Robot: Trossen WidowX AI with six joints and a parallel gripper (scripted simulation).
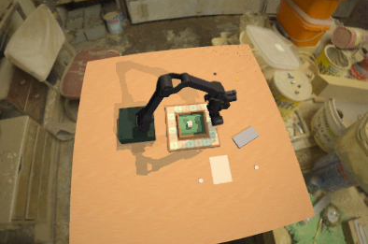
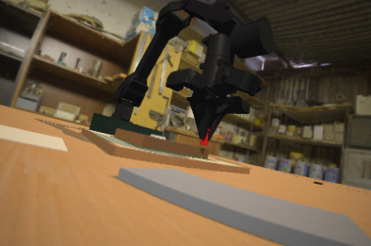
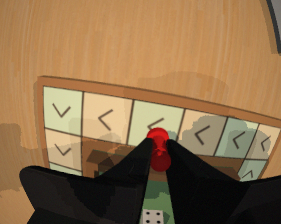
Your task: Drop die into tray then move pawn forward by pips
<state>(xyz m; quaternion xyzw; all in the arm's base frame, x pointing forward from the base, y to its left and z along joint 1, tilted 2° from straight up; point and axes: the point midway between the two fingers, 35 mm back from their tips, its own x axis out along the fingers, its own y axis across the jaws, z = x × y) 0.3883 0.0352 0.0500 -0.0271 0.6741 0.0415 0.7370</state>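
Note:
The red pawn (image 2: 204, 142) (image 3: 160, 159) is upright between the fingertips of my gripper (image 2: 206, 133) (image 3: 157, 144), which is shut on it. The pawn is above the board (image 1: 187, 149) (image 2: 165, 159) (image 3: 111, 90); in the wrist view its base overlaps a pale green square of the outer row. Whether its base touches the board cannot be told. The white die (image 1: 190, 123) (image 3: 152, 216) lies inside the dice tray (image 1: 192, 137) (image 2: 155, 140). In the wrist view the frame's lower edge cuts the die, and four pips show. In the top view my gripper hides the pawn.
A grey slab (image 1: 246, 136) (image 2: 235, 203) lies beyond the board, with a cream sheet (image 1: 220, 169) (image 2: 33, 138) to one side. Two small white objects (image 1: 201, 180) (image 1: 256, 167) lie near the sheet. The tray's raised walls stand close to my fingers.

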